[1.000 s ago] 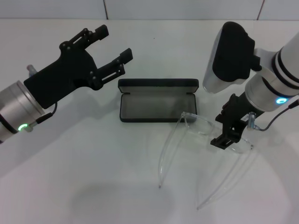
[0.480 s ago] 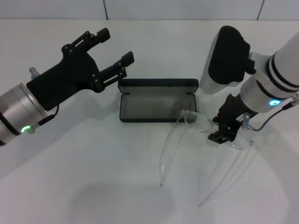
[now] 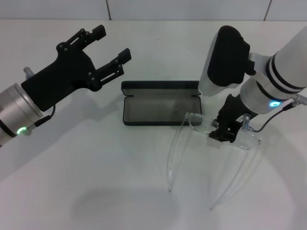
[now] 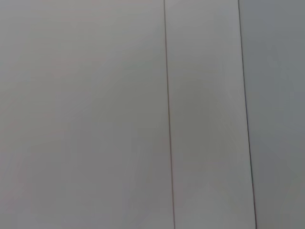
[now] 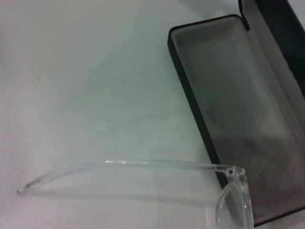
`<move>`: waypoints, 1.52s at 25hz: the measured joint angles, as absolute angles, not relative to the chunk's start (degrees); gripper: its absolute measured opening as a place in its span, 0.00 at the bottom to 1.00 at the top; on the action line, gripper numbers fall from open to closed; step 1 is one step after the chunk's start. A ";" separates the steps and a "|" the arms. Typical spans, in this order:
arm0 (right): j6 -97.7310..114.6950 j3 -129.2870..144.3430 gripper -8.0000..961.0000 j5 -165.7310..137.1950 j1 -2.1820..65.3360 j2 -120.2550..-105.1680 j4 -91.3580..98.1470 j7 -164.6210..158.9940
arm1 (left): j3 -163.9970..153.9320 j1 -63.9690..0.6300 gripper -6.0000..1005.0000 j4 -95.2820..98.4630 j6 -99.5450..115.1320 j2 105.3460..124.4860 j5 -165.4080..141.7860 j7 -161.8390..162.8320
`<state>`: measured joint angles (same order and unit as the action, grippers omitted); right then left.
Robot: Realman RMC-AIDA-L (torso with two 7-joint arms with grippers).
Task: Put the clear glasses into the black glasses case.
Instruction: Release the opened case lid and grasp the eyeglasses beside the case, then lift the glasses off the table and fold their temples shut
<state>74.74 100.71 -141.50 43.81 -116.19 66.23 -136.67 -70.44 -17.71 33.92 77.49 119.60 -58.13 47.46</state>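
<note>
Head view alone shows the right hand (image 3: 224,132) closing on the clear glasses (image 3: 199,125), left hand (image 3: 111,49) spread.

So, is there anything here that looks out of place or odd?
Only one thing: the transparent plastic glasses, between the right gripper's closing fingers, have both thin arms unfolded and splayed toward the robot, so they look too wide for the open slim black hard-shell case.
</note>
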 joint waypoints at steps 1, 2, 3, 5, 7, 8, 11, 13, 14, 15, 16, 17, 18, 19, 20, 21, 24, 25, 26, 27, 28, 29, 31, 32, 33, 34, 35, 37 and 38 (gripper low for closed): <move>74.73 100.80 0.27 -141.49 43.88 -116.19 66.22 -136.67 | -70.44 -17.71 0.79 33.86 77.47 119.60 -58.15 47.24; 74.74 100.86 0.26 -141.49 43.91 -116.19 66.21 -136.67 | -70.43 -17.72 0.79 33.79 77.46 119.61 -58.17 47.03; 74.76 100.90 0.24 -141.49 43.95 -116.19 66.21 -136.67 | -70.42 -17.78 0.79 33.55 77.45 119.63 -58.17 46.66; 74.85 100.91 0.22 -141.49 44.02 -116.19 66.20 -136.67 | -70.41 -17.91 0.79 33.16 77.34 119.67 -58.17 46.10; 75.07 100.91 0.19 -141.56 44.17 -116.19 66.18 -136.67 | -70.40 -17.93 0.79 33.03 77.19 119.71 -58.16 46.01; 75.33 100.91 0.17 -141.74 44.30 -116.19 66.18 -136.67 | -70.39 -17.93 0.79 33.01 77.15 119.71 -58.16 46.01; 76.28 100.70 0.13 -142.05 44.47 -116.14 66.44 -136.67 | -70.39 -17.93 0.79 32.97 77.13 119.71 -58.10 46.25; 76.70 100.47 0.13 -142.07 44.45 -116.09 66.79 -136.67 | -70.39 -17.93 0.79 32.96 77.12 119.71 -57.94 46.82; 78.19 98.98 0.13 -142.09 43.95 -115.90 68.43 -136.53 | -70.40 -17.95 0.79 32.96 77.11 119.66 -57.78 47.78; 78.47 98.62 0.13 -142.11 43.84 -115.87 68.75 -136.48 | -70.40 -17.96 0.79 32.95 77.10 119.61 -57.71 48.61; 79.46 97.24 0.13 -141.98 43.32 -115.81 69.90 -136.03 | -70.40 -17.98 0.79 32.96 77.10 119.54 -57.71 49.84; 80.47 95.74 0.13 -141.71 42.72 -115.77 71.00 -135.48 | -70.40 -18.01 0.79 33.00 77.10 119.48 -57.76 51.07; 81.61 93.93 0.13 -141.29 41.87 -115.70 72.29 -134.64 | -70.40 -18.03 0.79 33.06 77.14 119.46 -57.85 52.09; 83.05 91.33 0.13 -140.27 40.77 -115.69 73.79 -133.19 | -70.40 -18.03 0.79 33.15 77.23 119.46 -57.91 52.76; 85.43 86.95 0.13 -137.99 39.09 -115.69 75.57 -130.44 | -70.40 -18.02 0.79 33.24 77.37 119.46 -57.94 53.28; 85.43 86.95 0.13 -137.99 39.09 -115.69 75.57 -130.44 | -70.40 -17.96 0.79 33.32 77.65 119.46 -57.96 53.65; 88.91 78.73 0.13 -131.69 36.77 -115.67 76.31 -124.92 | -70.50 -17.62 0.79 33.41 79.95 119.38 -58.13 53.98; 89.51 76.03 0.13 -129.13 36.17 -115.64 75.72 -122.86 | -70.59 -17.60 0.79 33.34 81.44 119.26 -58.41 53.99; 89.88 74.20 0.13 -127.30 35.81 -115.60 74.94 -121.24 | -70.66 -17.62 0.79 33.26 82.93 119.16 -58.76 54.00; 90.22 71.03 0.13 -124.43 35.43 -115.53 72.77 -118.31 | -70.67 -17.73 0.79 33.27 84.76 118.99 -59.37 54.01; 90.43 69.35 0.13 -122.96 35.35 -115.47 71.20 -116.62 | -70.65 -17.89 0.79 33.30 87.13 118.76 -60.14 54.04; 90.84 67.27 0.13 -121.17 35.50 -115.41 68.77 -114.20 | -70.65 -18.17 0.79 33.41 89.35 118.57 -60.77 54.06; 92.06 63.40 0.13 -118.00 36.54 -115.15 63.16 -109.58 | -70.72 -18.85 0.79 33.44 93.74 118.25 -61.35 54.14; 92.94 61.33 0.13 -116.54 37.57 -114.83 59.05 -107.19 | -70.79 -19.42 0.79 33.37 96.06 118.07 -61.52 54.21; 93.45 60.26 0.13 -115.81 38.25 -114.61 56.73 -105.87 | -70.81 -19.85 0.79 33.25 97.11 117.99 -61.72 54.36; 94.32 58.58 0.13 -114.71 39.72 -114.09 52.37 -103.86 | -70.86 -20.57 0.79 33.12 98.46 117.91 -62.11 54.75; 95.24 57.30 0.13 -114.00 41.11 -113.51 48.71 -102.22 | -70.90 -21.03 0.79 33.05 98.91 117.91 -62.47 55.02; 96.62 56.09 0.13 -113.18 42.72 -112.98 44.41 -100.36 | -70.95 -22.37 0.79 33.02 99.59 118.22 -63.48 55.61; 97.14 55.68 0.13 -112.85 43.27 -112.82 43.08 -99.67 | -70.97 -23.00 0.79 32.96 99.64 118.53 -64.32 55.68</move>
